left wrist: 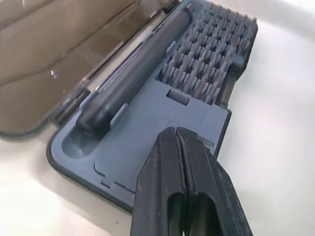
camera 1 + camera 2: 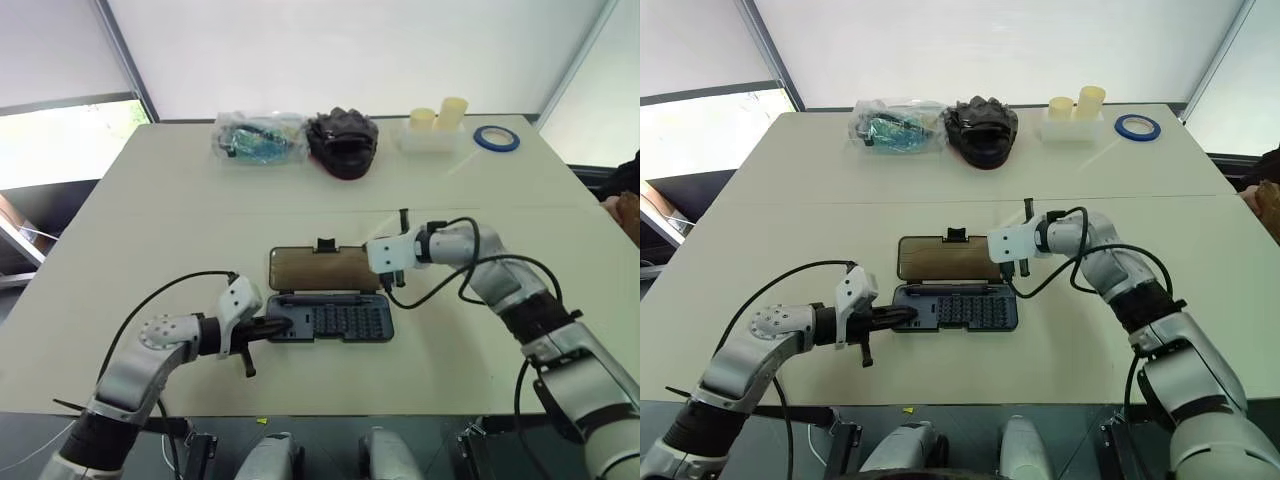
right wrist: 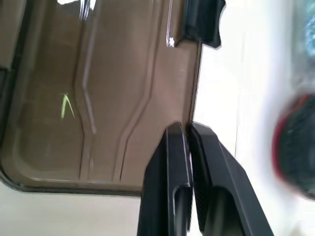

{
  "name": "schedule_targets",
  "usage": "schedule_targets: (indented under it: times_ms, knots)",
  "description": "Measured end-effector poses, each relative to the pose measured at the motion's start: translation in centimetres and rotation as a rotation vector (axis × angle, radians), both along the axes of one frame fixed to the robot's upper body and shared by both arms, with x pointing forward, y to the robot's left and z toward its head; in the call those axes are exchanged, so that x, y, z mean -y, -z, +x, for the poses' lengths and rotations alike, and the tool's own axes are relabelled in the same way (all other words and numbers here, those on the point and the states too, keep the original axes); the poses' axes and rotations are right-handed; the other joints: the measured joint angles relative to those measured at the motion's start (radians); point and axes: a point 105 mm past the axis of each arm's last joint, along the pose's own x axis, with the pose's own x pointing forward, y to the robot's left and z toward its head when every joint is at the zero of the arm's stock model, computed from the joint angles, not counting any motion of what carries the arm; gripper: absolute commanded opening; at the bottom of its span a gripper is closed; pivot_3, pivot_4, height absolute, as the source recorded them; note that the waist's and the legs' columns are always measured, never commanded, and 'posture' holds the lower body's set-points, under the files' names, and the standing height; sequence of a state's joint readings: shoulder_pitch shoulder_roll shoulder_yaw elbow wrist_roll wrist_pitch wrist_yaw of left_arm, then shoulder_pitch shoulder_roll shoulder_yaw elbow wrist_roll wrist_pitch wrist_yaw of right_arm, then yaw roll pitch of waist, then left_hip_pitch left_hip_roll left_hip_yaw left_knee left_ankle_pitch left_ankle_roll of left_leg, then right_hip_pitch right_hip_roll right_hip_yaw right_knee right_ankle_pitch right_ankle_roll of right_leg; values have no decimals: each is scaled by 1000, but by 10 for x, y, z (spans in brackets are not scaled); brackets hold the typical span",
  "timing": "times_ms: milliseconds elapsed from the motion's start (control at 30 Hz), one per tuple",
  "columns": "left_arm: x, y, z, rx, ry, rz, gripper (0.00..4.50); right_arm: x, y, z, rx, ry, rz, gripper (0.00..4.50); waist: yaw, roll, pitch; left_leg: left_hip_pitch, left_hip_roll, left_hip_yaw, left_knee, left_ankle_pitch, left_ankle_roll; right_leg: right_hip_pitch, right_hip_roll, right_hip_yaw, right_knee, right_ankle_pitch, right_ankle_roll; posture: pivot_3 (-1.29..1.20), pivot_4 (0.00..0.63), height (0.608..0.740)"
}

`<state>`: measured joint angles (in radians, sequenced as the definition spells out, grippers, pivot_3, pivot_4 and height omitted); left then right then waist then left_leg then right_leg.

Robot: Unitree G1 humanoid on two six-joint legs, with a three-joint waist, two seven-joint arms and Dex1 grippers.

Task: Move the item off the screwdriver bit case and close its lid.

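The screwdriver bit case (image 2: pixel 333 321) lies open near the front of the pale table (image 2: pixel 140 210), its smoky-brown lid (image 2: pixel 320 268) folded flat on the far side with the little black latch tab (image 2: pixel 325 245) pointing away from the robot. Nothing sits on top of the case now that I can see: the tray shows only its rows of bits and a dark driver handle (image 1: pixel 133 73) in its groove, so I judge the step in hand to be the closing.

The left gripper (image 2: pixel 268 327) has its two black fingers pressed together, empty, with the tips resting on or just over the left end of the tray. The right gripper (image 3: pixel 189 135) is at the lid's far right corner, its fingers drawn nearly shut at the lid's far long edge; the wrist view suggests they are pinching that thin edge (I cannot tell for certain that the plastic is truly between them).

To do this well, I would want the right gripper to lift that far edge up and swing it over towards the robot in an arc about the hinge, not drag it sideways. The left fingers make a good hold-down while the lid rises, but they lie in its path and must slide off before it comes down. The case is light and could skid; the latch needs a firm press at the end.
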<state>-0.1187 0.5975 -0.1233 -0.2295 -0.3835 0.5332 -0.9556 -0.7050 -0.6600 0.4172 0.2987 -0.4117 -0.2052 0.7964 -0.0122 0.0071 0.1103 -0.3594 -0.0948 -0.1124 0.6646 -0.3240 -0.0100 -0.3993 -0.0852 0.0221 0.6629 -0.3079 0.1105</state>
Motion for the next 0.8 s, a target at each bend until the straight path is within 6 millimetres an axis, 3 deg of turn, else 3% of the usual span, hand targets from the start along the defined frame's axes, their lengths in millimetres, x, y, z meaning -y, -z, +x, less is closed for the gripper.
schedule_targets:
  times_ms: [133, 167, 233, 300, 367, 433, 600, 800]
  knots:
    - [0, -9, -3, -116, -15, -118, 0, 0, -5, -4, 42, 2, 5, 21, -1, -2, 9, -2, 1, 0, 0, 0, 0, -2, 1, 0, 0, 0, 0, 0, 150, 740]
    - [0, -21, 4, -144, -55, -223, 0, 2, -5, -4, 42, 9, 6, 21, 2, -3, 11, -4, 1, 0, 1, 0, 0, -3, 1, 0, 0, 0, 0, 0, 150, 740]
    - [-8, -63, 28, -129, -134, -451, 0, 3, -6, -3, 47, 15, 9, 21, 5, -7, 13, -15, 2, -4, 8, 1, -2, -10, 3, -2, 1, 0, 0, 0, 150, 740]
    - [-32, -103, 49, -64, -218, -604, 0, 1, -8, -4, 58, 4, 9, 21, -4, -8, 13, -16, 2, -3, 11, 1, -2, -11, 3, -3, 3, 0, 0, 0, 150, 740]
    - [-50, -120, 62, -25, -286, -677, 0, 2, -8, -5, 55, 12, 9, 21, -9, -7, 13, -16, 2, -3, 11, 1, -2, -11, 3, -2, 2, 0, 0, 0, 150, 740]
    - [-62, -116, 75, -18, -367, -688, 0, 3, -8, -5, 55, 17, 10, 21, -8, -7, 13, -16, 1, -3, 11, 1, -2, -12, 3, -3, 1, 0, 0, 0, 150, 740]
    - [-79, -66, 114, 37, -563, -428, 0, 2, -13, -7, 72, 32, 19, 21, 1, -8, 14, -16, 0, -3, 10, 1, -2, -10, 2, -3, 1, 0, 0, 0, 150, 740]
    - [-40, -22, 134, 51, -383, -199, 0, -5, -19, -10, 82, 41, 42, 21, 0, -9, 14, -18, 0, -4, 10, 1, -2, -12, 2, -5, 1, 0, 0, 0, 150, 740]
